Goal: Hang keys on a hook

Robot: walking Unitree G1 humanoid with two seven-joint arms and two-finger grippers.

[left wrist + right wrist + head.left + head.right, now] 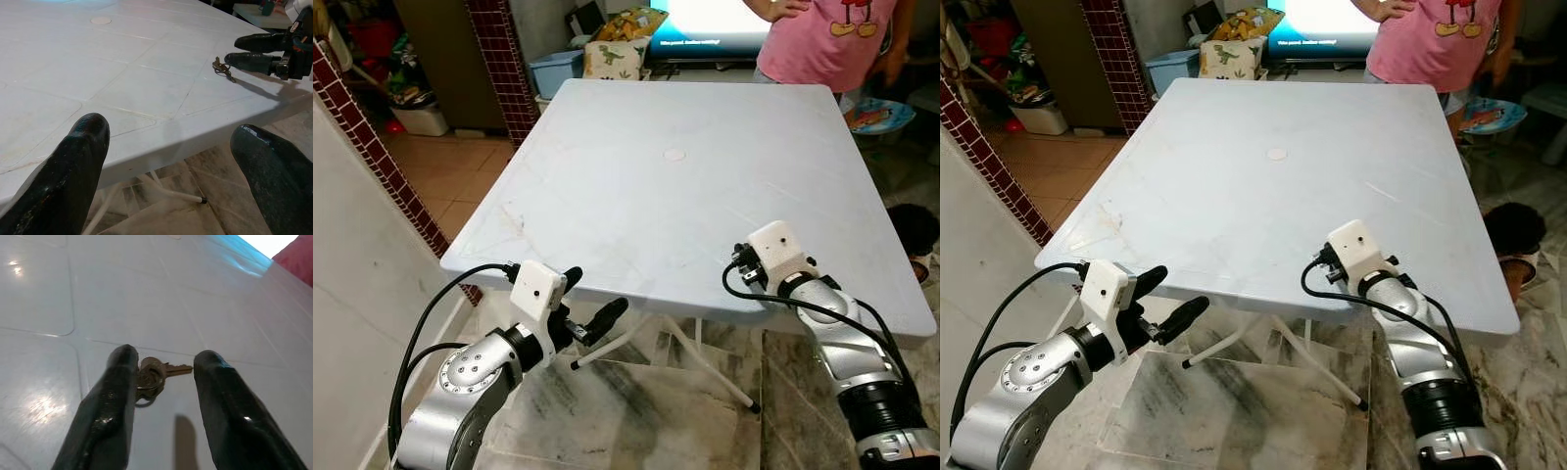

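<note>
A small bunch of brass keys (152, 374) lies flat on the white plastic table (675, 127), close to its near right edge. My right gripper (164, 357) rests low over the tabletop, open, one black finger on each side of the keys; one finger looks to be against the ring. In the left wrist view the keys (222, 68) lie just ahead of those fingers (254, 43). Open and holding nothing, my left gripper (592, 299) hovers just off the table's near left edge, slightly above the top.
A person in a pink shirt (832, 39) stands at the far side of the table. A white wall and red brick pillar (372, 147) run along the left. Folding table legs (705, 377) cross over marble floor below. Boxes and a cushion (617, 54) sit beyond.
</note>
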